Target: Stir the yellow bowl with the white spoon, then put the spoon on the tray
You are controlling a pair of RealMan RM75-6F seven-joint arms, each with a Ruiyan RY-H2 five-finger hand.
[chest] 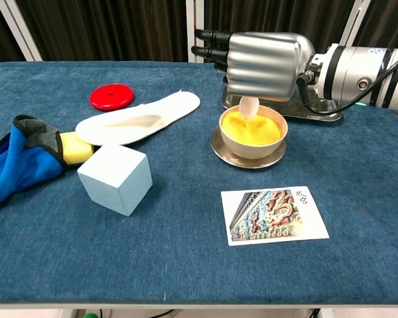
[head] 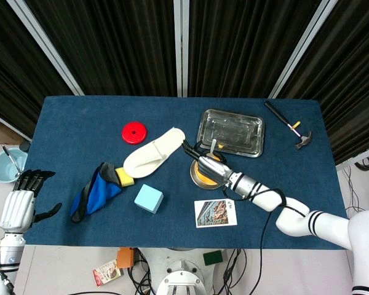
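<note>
Centrally, right hand (chest: 265,63) grasping white spoon (chest: 250,106) over yellow bowl (chest: 253,129), left hand (head: 23,203) released lower left, postcard (chest: 274,214) writing unreadable.

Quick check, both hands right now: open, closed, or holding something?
Left hand: open, holding nothing, off the table's left edge.
Right hand: holding the white spoon over the yellow bowl.
</note>
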